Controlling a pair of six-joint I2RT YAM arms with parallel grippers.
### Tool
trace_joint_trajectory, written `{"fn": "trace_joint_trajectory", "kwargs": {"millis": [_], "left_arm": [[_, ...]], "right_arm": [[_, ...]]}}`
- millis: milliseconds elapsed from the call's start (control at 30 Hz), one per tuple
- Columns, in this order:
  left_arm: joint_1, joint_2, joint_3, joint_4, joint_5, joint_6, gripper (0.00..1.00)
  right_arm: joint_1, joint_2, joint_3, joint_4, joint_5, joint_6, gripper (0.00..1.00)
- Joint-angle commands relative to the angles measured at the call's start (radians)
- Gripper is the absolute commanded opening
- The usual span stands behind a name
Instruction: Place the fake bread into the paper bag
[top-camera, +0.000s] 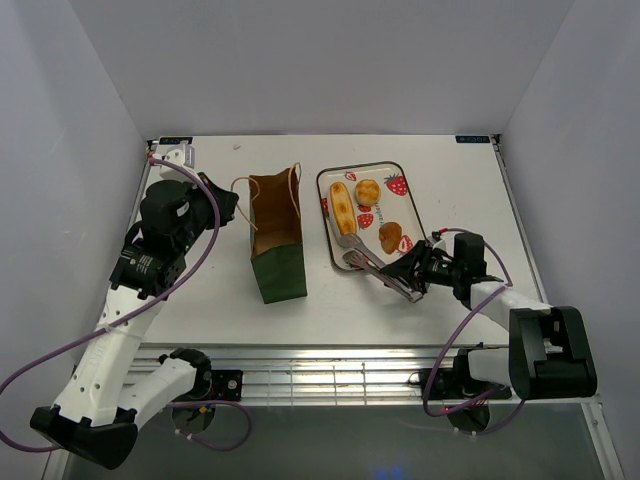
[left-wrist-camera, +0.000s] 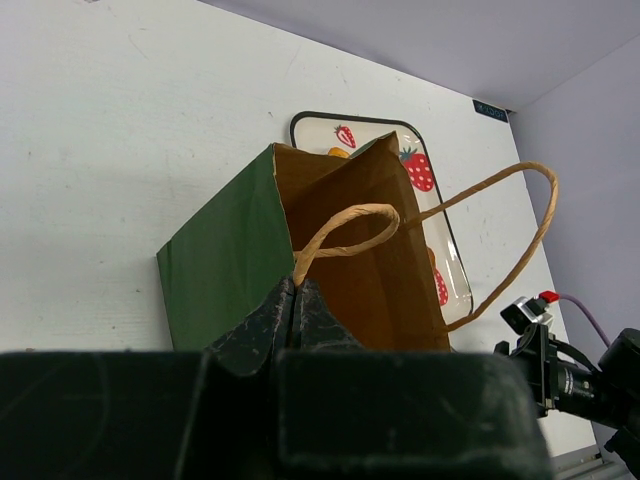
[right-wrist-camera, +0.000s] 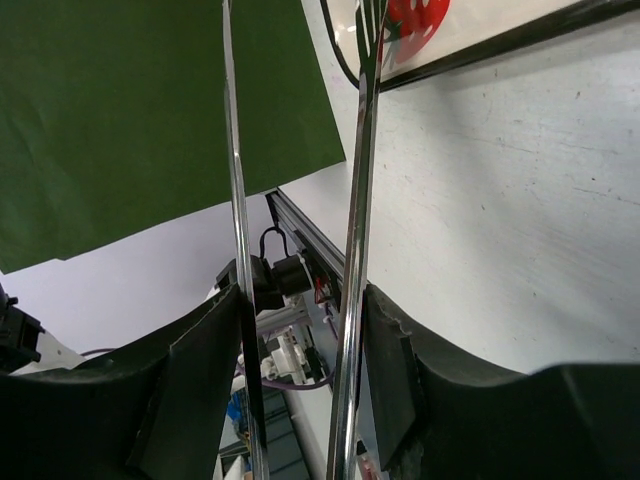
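Observation:
The paper bag stands left of the tray, green outside and brown inside, its mouth open. My left gripper is shut on the near tan loop handle, just beside the bag's rim. The fake bread lies on the strawberry tray: a long striped roll, a small round bun and a darker bun. My right gripper is part open around metal tongs, whose two arms run between its pads. The tong tips reach the tray's near left corner with no bread in them.
My left wrist camera is over the table's back left corner. An aluminium rail runs along the near edge between the arm bases. White walls close in the table on three sides.

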Motion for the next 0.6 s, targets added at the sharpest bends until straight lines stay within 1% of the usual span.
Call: {"fn": "trace_joint_trajectory", "kwargs": {"millis": [0,100,267,567], "left_arm": [[0.007,-0.022,-0.006,-0.006,0.003,0.001,0.00],[0.007,-0.021,-0.014,-0.003,0.009,-0.004,0.00],[0.007,-0.021,-0.016,0.000,0.015,-0.007,0.00],[0.007,-0.021,-0.011,-0.002,0.009,-0.005,0.00]], "right_arm": [[-0.006,-0.032,-0.015,0.030,-0.008,0.017,0.55],[-0.005,-0.033,-0.023,0.029,0.006,0.018,0.55],[-0.005,-0.013,-0.023,0.081,0.021,0.038,0.56],[0.001,0.075,0.001,0.153,0.049,0.067,0.56]]}}
